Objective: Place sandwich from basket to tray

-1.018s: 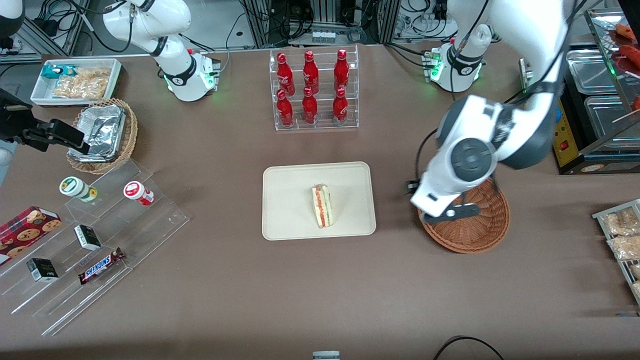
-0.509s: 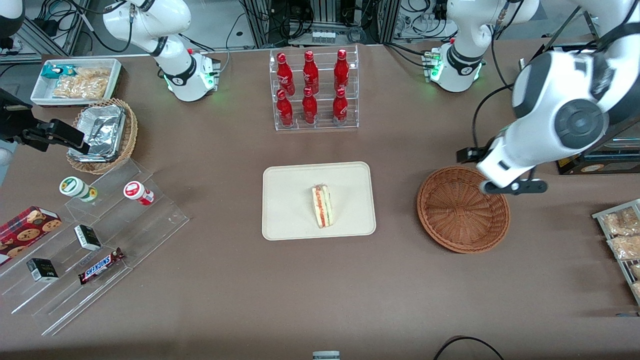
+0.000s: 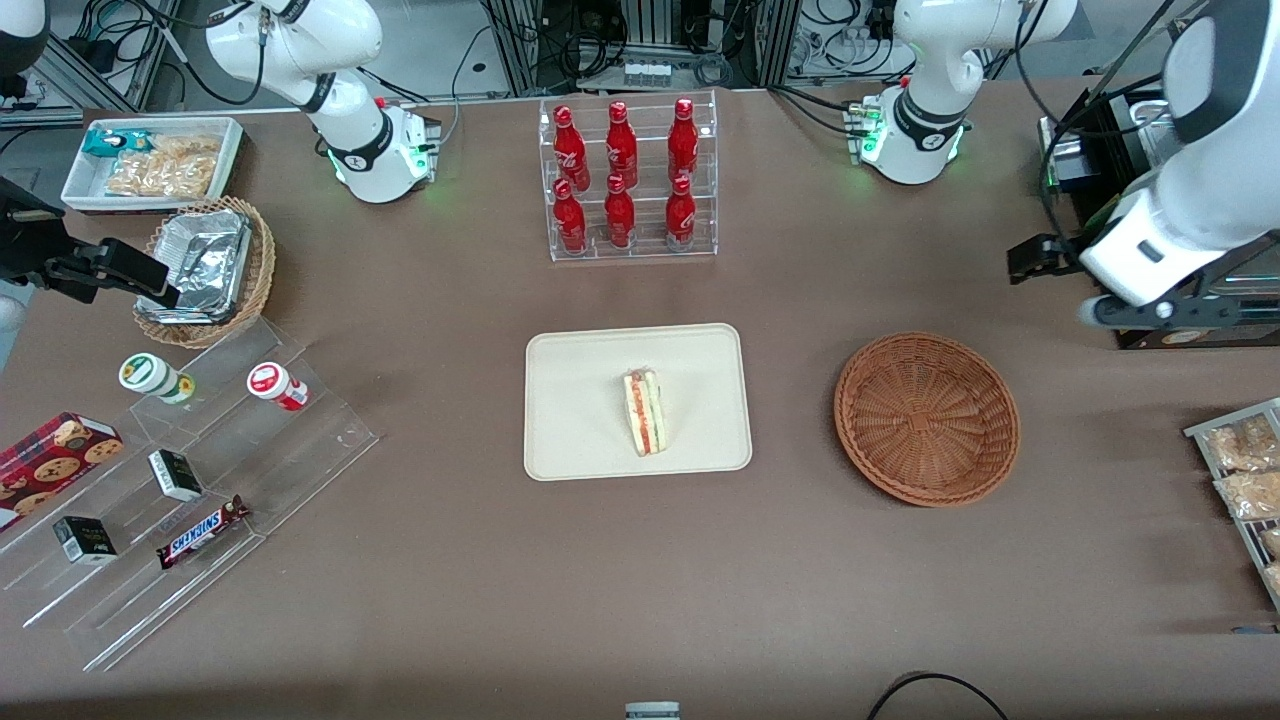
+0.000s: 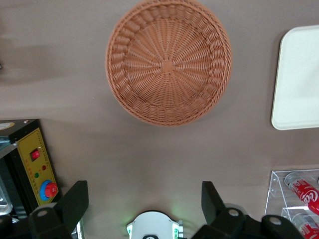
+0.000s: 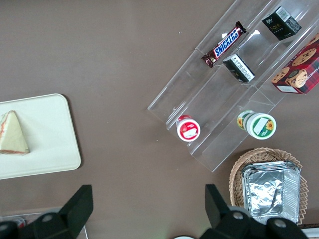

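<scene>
The sandwich, a pale bread wedge with red and green filling, lies on the cream tray in the middle of the table; the right wrist view shows the sandwich on the tray too. The reddish-brown wicker basket beside the tray, toward the working arm's end, has nothing in it. My gripper hangs high above the table, farther from the front camera than the basket and nearer the table's end. In the left wrist view the gripper is open and holds nothing, with the basket and a tray corner below.
A clear rack of red bottles stands farther back than the tray. A food warmer with a yellow panel sits close to my gripper. Snack packets lie at the working arm's end. An acrylic step shelf and a foil-filled basket are toward the parked arm's end.
My arm has swung up and away from over the basket toward the working arm's end of the table, uncovering the basket. The sandwich and tray have not moved.
</scene>
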Robot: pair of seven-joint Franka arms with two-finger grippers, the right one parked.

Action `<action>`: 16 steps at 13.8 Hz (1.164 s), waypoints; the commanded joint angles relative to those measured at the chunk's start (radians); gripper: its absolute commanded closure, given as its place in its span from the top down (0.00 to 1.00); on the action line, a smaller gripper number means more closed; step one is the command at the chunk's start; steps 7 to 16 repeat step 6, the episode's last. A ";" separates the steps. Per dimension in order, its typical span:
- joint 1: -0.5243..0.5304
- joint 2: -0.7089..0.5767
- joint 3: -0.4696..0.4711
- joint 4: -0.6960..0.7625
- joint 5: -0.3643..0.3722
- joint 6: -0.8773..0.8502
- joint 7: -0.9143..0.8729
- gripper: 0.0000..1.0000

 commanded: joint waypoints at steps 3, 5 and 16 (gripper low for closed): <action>0.009 -0.029 0.039 0.049 -0.002 -0.012 0.053 1.00; 0.009 -0.029 0.038 0.047 -0.001 -0.006 0.051 1.00; 0.009 -0.029 0.036 0.043 0.001 0.000 0.050 1.00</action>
